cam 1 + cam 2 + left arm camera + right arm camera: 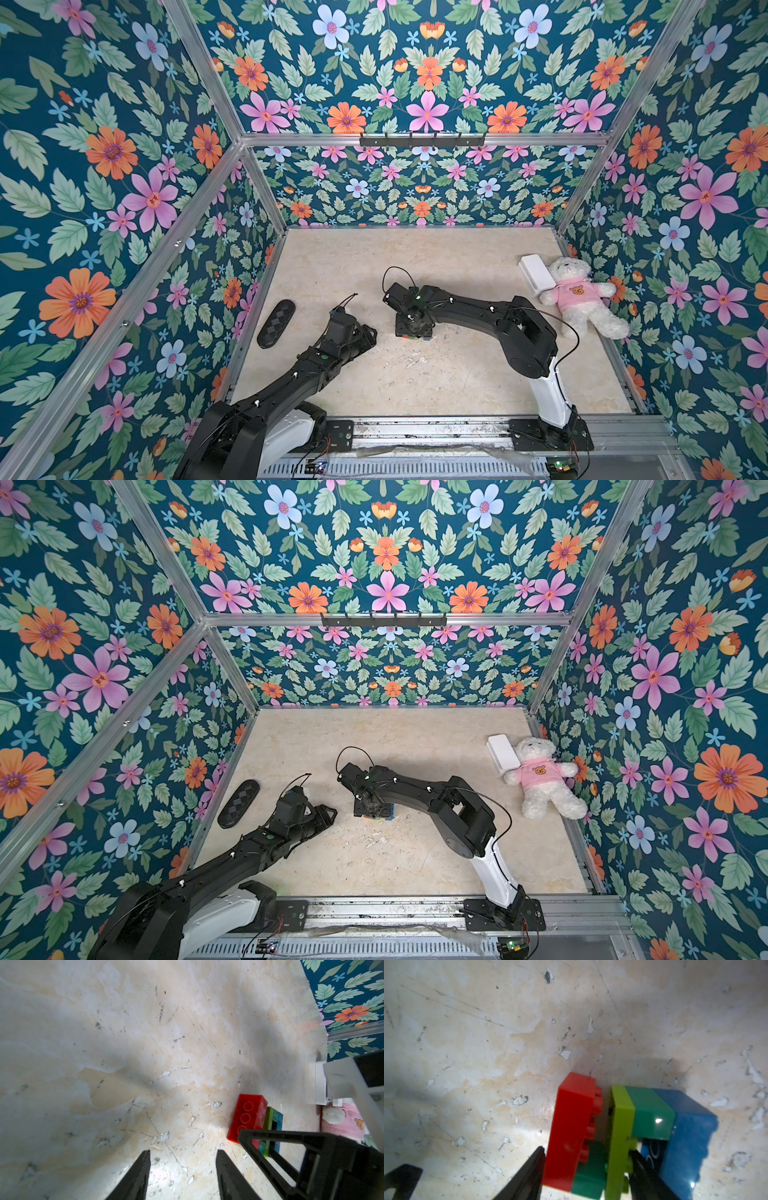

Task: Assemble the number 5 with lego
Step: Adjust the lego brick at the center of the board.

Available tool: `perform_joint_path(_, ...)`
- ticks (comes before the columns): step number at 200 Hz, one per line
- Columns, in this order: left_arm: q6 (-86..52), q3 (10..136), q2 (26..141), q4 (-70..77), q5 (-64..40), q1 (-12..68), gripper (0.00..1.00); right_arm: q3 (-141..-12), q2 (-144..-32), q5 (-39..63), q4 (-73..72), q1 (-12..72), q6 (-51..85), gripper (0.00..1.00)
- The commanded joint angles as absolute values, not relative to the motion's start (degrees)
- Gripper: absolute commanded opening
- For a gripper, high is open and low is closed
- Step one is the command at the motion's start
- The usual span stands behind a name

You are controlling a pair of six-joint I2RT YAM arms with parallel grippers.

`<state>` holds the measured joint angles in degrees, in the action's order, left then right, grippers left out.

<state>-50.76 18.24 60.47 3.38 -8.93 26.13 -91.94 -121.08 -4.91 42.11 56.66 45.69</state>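
Note:
The lego lies on its side on the table as a small block: red brick (571, 1126), short dark-green brick (589, 1174), lime brick (618, 1136), second dark-green brick (652, 1118) and blue brick (689, 1136). My right gripper (586, 1149) reaches down over it. One finger presses the red face and the other sits against the lime brick's studs, in the gap before the blue. In both top views the right gripper (413, 328) (370, 808) hides most of the block. My left gripper (182, 1151) (365, 332) hovers open and empty to the left of the red brick (247, 1118).
A white teddy (582, 299) in a pink top and a white box (536, 272) lie at the right wall. A black oval pad (276, 324) lies near the left wall. Floral walls close in three sides, and a metal rail (436, 428) runs along the front.

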Motion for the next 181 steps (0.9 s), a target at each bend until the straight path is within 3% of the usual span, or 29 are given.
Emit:
perform_joint_path(1, -49.8, 18.4, 60.5, 4.4, -9.3, 25.7, 0.54, -92.1, -121.3, -5.0, 42.7, 56.6, 45.3, 0.57)
perform_joint_path(38, -49.8, 18.2, 60.2, 4.2, -9.2, 25.3, 0.54, -91.9, -121.5, -5.2, 42.7, 56.5, 45.3, 0.49)
perform_joint_path(82, -49.7, 18.1, 60.0, 4.1, -9.5, 25.0, 0.54, -91.2, -121.0, -5.7, 42.8, 56.7, 46.5, 0.63)
perform_joint_path(127, -49.6, 18.0, 60.0, 4.5, -9.7, 24.9, 0.54, -91.5, -120.9, -5.9, 43.7, 57.2, 46.6, 0.68)
perform_joint_path(181, -49.5, 18.1, 60.0, 4.7, -10.0, 24.8, 0.54, -91.5, -120.9, -5.6, 43.8, 57.4, 46.8, 0.55)
